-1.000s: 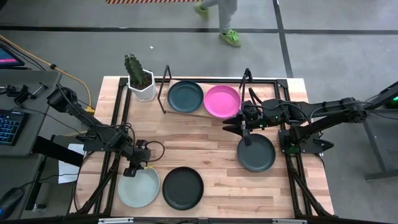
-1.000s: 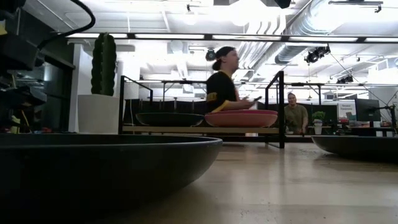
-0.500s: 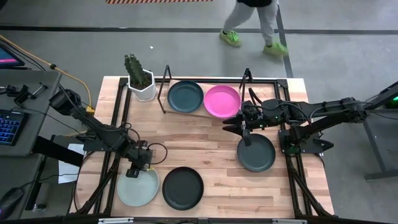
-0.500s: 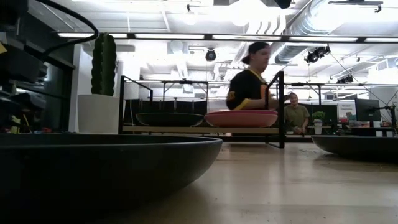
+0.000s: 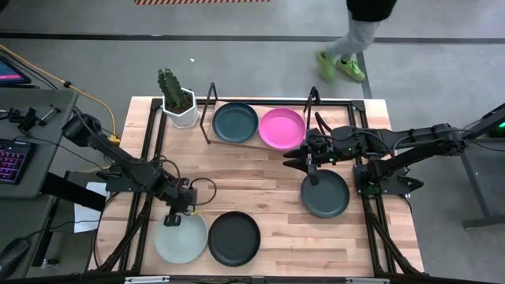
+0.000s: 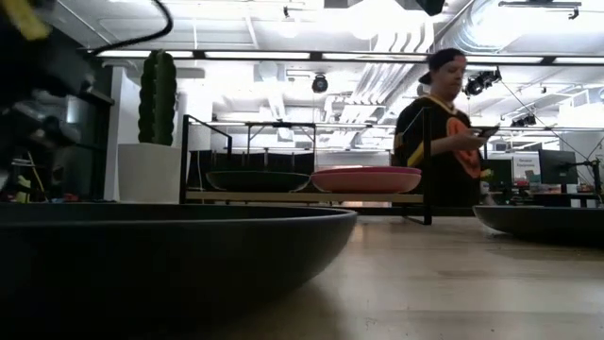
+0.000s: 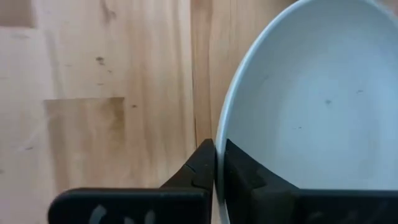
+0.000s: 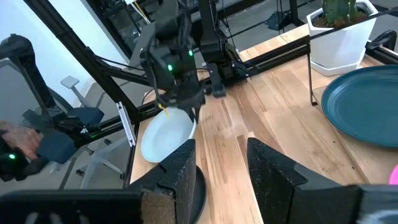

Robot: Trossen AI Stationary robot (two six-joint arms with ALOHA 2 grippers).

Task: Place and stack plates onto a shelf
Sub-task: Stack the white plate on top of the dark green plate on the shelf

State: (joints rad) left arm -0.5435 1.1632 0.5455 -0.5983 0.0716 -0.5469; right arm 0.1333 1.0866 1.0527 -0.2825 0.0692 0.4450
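Since half a second ago the pale mint plate (image 5: 180, 237) has slid a little toward the black plate (image 5: 233, 238), so the two now sit edge to edge at about 7 o'clock on the desk (image 5: 260, 170), and the person (image 5: 359, 31) walking on the floor beyond the desk has moved further toward 1 o'clock. The left end effector (image 5: 172, 220) sits at the mint plate's rim on the side toward 12 o'clock; in the left wrist view its two dark fingers (image 7: 200, 169) are pinched nearly together on the plate's thin edge (image 7: 219, 155), one finger outside and one inside the rim. The right end effector (image 5: 312, 170) hovers near 3 o'clock, over the far edge of the dark grey plate (image 5: 325, 194), with its fingers (image 8: 180, 168) spread apart and holding nothing. The shelf (image 5: 260, 143) stands at 12 o'clock on the desk and carries the dark teal plate (image 5: 235, 122) and the magenta plate (image 5: 282, 128) side by side, their rims close together. A cactus in a white pot (image 5: 178, 101) stands just beside the shelf toward 11 o'clock. In the low view the teal plate (image 6: 257, 180) and magenta plate (image 6: 366, 179) rest flat on the shelf board (image 6: 302, 196), and the person (image 6: 439, 132) stands behind them.
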